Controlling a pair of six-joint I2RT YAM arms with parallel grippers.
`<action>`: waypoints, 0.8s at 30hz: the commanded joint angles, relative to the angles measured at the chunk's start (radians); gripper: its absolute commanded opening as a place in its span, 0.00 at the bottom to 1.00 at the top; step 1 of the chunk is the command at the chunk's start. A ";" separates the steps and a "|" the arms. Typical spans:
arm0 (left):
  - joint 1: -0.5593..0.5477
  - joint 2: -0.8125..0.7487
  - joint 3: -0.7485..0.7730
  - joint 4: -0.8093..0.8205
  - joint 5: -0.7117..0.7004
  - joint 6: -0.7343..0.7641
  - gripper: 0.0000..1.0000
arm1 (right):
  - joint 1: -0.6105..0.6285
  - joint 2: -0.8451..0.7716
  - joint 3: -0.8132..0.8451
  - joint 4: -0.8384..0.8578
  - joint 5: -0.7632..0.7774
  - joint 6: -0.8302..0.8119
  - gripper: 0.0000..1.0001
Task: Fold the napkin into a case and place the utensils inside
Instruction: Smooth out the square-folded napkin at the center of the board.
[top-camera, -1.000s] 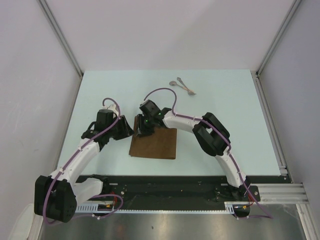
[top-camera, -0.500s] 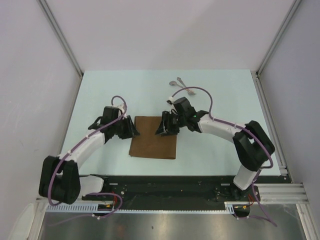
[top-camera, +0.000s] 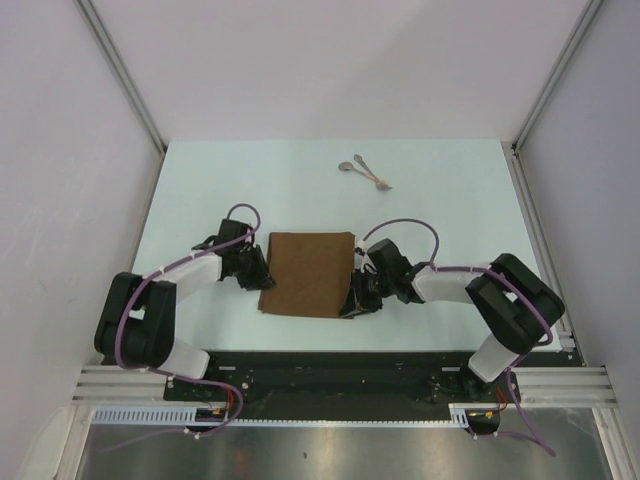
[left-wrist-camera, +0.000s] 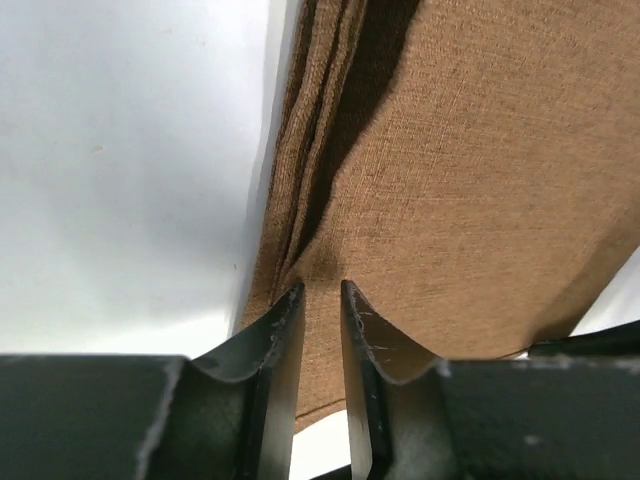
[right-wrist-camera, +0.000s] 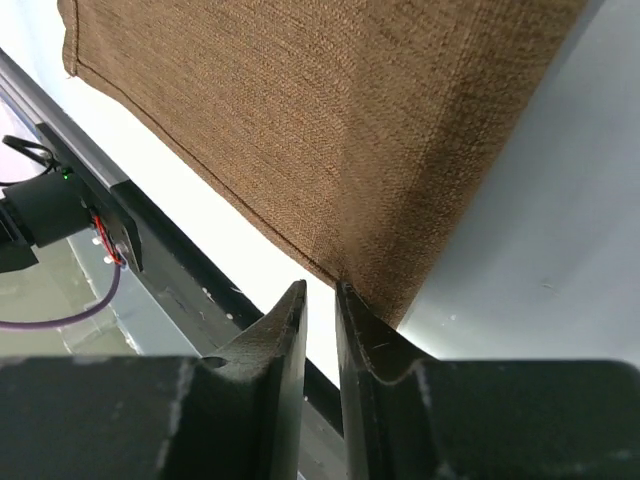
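Pale mint table, white walls and aluminium corner posts enclose the cell.

Top view: the napkin, brown and already folded to a flat rectangle, lies close to the table's near edge, between the two arms. The left gripper sits at its left edge, the right gripper at its near right corner. The utensils, two silvery pieces lying close together, rest well apart toward the far side, untouched. The case is judged not yet formed.

Left wrist view: the jaws stand narrowly parted, tips low at the cloth's left edge, where several layers show stacked. Whether a layer is pinched cannot be told. For a clean fold the tips should probably take only the upper layers, and both arms should lift together.

Right wrist view: the jaws are likewise nearly together, tips at the cloth's corner, and a grip cannot be confirmed. A black rail along the table's near edge runs just beside this corner, so there is little room for the cloth to slip that way. Bare table shows beyond the cloth's right edge.
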 joint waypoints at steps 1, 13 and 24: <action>0.009 -0.052 0.005 -0.025 -0.125 -0.010 0.28 | -0.002 -0.048 0.020 0.038 -0.001 -0.044 0.22; 0.010 0.093 0.229 0.117 0.115 -0.069 0.27 | -0.188 0.048 0.307 0.018 -0.034 -0.077 0.33; 0.097 0.375 0.418 -0.019 -0.027 -0.007 0.21 | -0.333 0.412 0.549 0.136 -0.152 -0.046 0.33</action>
